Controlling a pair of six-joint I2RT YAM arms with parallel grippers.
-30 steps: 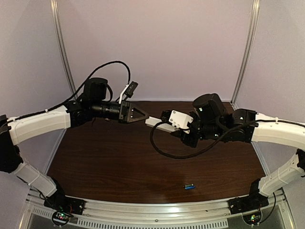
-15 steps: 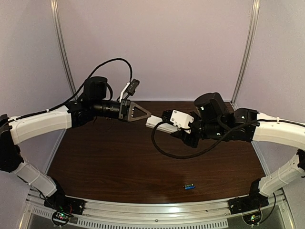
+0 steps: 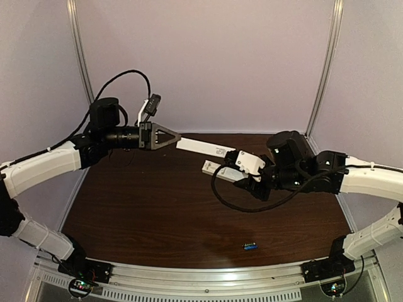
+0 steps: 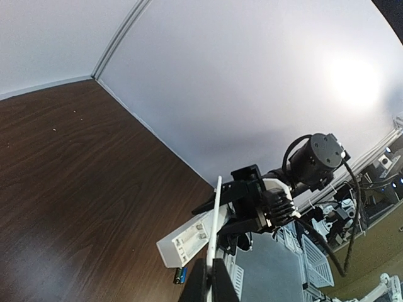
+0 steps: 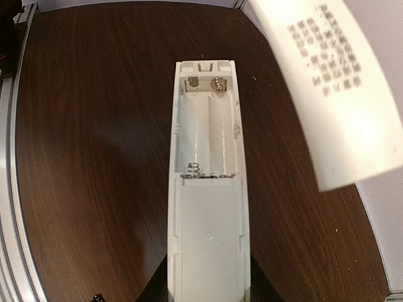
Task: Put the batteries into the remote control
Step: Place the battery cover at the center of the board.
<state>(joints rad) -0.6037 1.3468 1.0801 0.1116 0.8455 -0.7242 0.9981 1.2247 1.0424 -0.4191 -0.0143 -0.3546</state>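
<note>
My right gripper (image 3: 235, 174) is shut on the white remote control (image 3: 215, 168) and holds it above the table. Its battery recess (image 5: 204, 135) faces the right wrist camera, uncovered and empty, with spring contacts at both ends. My left gripper (image 3: 177, 139) is shut on one end of a thin flat white cover strip (image 3: 204, 148), which hangs in the air above the remote and apart from it. In the left wrist view the strip (image 4: 216, 217) shows edge-on over the remote (image 4: 186, 242). The batteries (image 3: 250, 246) lie small and blue on the table near the front edge.
The dark wooden table (image 3: 145, 207) is walled by pale panels at the back and sides. A black cable (image 3: 233, 204) loops under my right wrist. An aluminium rail (image 3: 208, 277) runs along the front edge, close to the batteries.
My left gripper has shut on the cover strip and pulled it back left and upward off the remote. My right arm shifted slightly right with the remote.
</note>
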